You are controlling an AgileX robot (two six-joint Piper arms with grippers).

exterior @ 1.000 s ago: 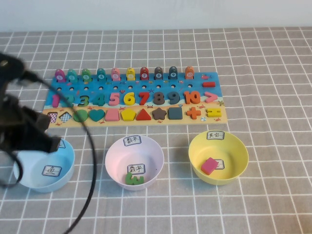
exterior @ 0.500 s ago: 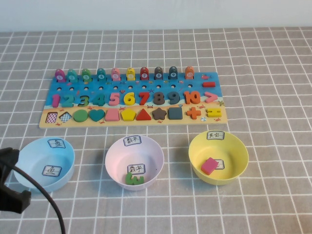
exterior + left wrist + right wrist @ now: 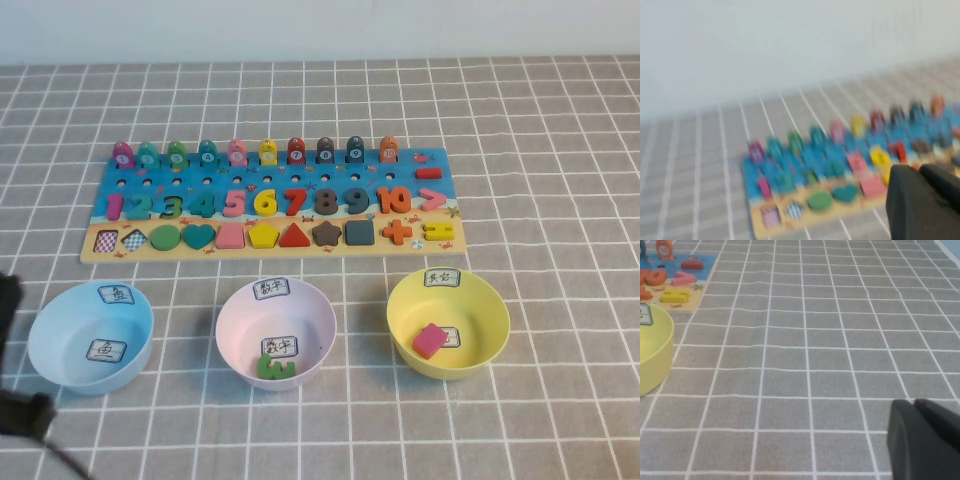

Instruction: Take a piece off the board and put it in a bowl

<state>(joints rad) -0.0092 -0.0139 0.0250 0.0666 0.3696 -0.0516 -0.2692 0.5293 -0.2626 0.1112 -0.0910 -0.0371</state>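
The green 3 (image 3: 274,367) lies flat in the pink bowl (image 3: 235,310), at its near side just under the near label, so the drop looks done. The board (image 3: 270,248) sits well beyond the bowl.

Little risk left as I judge it: a low sweep of the left arm could clip the blue bowl (image 3: 60,350) next to it, or drag its cable across the bowls and nudge the pink one. The yellow bowl (image 3: 480,345) with its pink block (image 3: 430,340) is clear of both arms.

Left gripper (image 3: 927,200) shows only as a dark shape in its wrist view; the arm is at the near left edge of the surface (image 3: 560,150), well apart from the 3; closed, holding nothing. Right gripper (image 3: 925,440) is over bare grid right of the yellow bowl, far from the 3; closed and empty too.
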